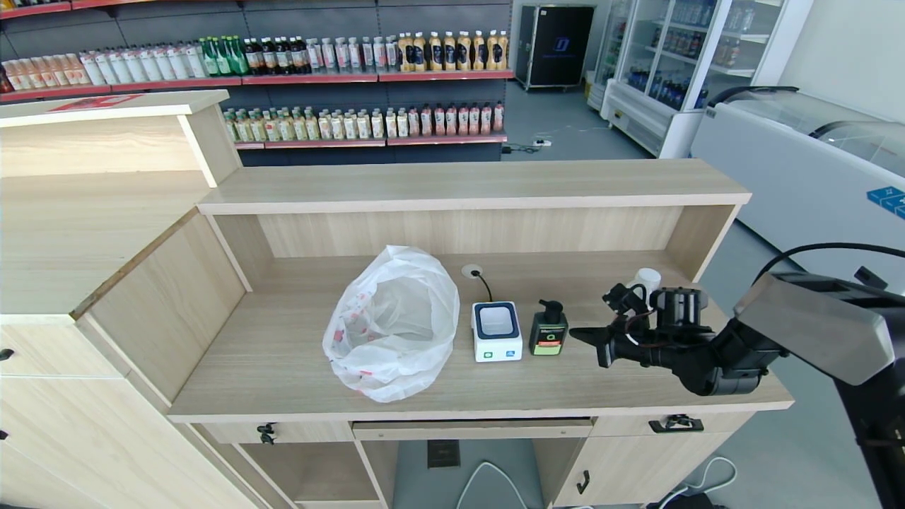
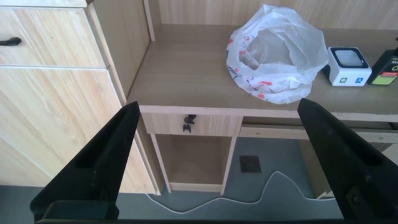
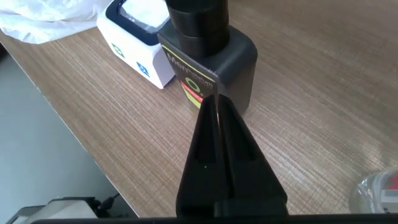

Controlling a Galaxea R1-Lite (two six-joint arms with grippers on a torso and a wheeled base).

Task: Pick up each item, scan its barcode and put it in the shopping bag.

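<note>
Head view, right side: the pump bottle stands upright on the worktop, just beside the scanner at its 3 o'clock. The shopping bag is slumped open at the scanner's 9 o'clock.

Risk, as judged: the right pincer is closed to a point with nothing in it, its tip near the bottle's 3 o'clock side. If it is advanced without being opened, the bottle is likely to be shoved into the scanner or tipped over. The tall pump head makes it look top-heavy. A white container behind the wrist could be clipped on a swing. The barcode's side cannot be told.

Pose: the right forearm is held low and roughly level over the worktop, pointed toward 9 o'clock. The left pincer is spread wide and empty, and is held off the worktop's front-left corner.
</note>
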